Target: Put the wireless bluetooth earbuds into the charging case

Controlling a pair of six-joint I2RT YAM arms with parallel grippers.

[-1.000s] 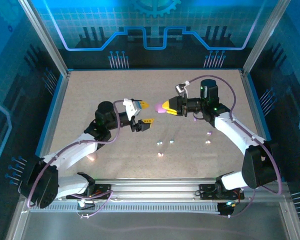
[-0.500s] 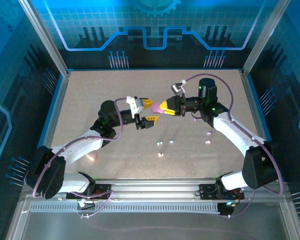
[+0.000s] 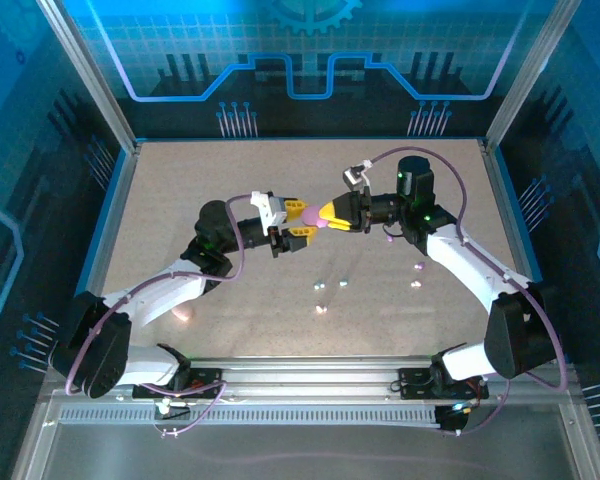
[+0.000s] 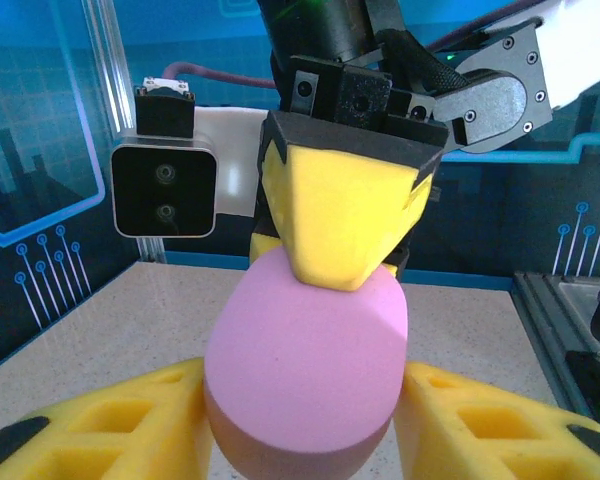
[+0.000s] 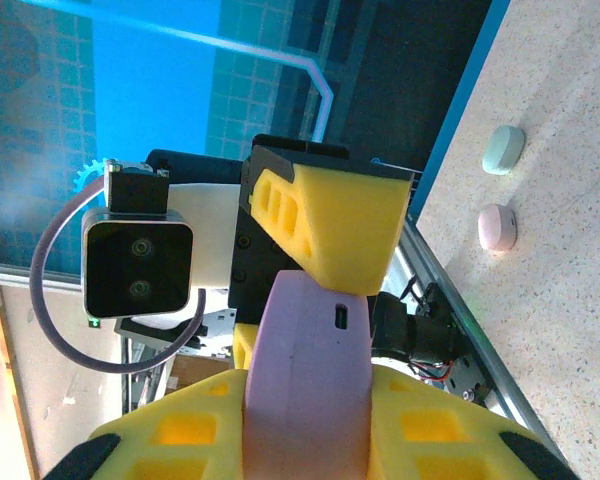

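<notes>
Pink matte pebble of a case [image 3: 308, 215], small port [image 5: 340, 317] on one side | aloft over mid-table [image 3: 180, 180], between my arms | long axis runs from right gripper [image 5: 305, 435] toward left gripper [image 4: 302, 425] | both clamp it, from opposite ends | tiny pale earbuds [image 3: 320, 288] lie loose on the table nearer me

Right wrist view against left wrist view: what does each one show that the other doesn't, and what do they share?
Right wrist view, not the left: the port slot in the pink charging case, a pale green case and a small pink case lying on the table, and the left arm's camera.
Left wrist view, not the right: the right arm's camera and a metal rail.
Both: the pink charging case, held by the left end effector and the right end effector at once.
</notes>
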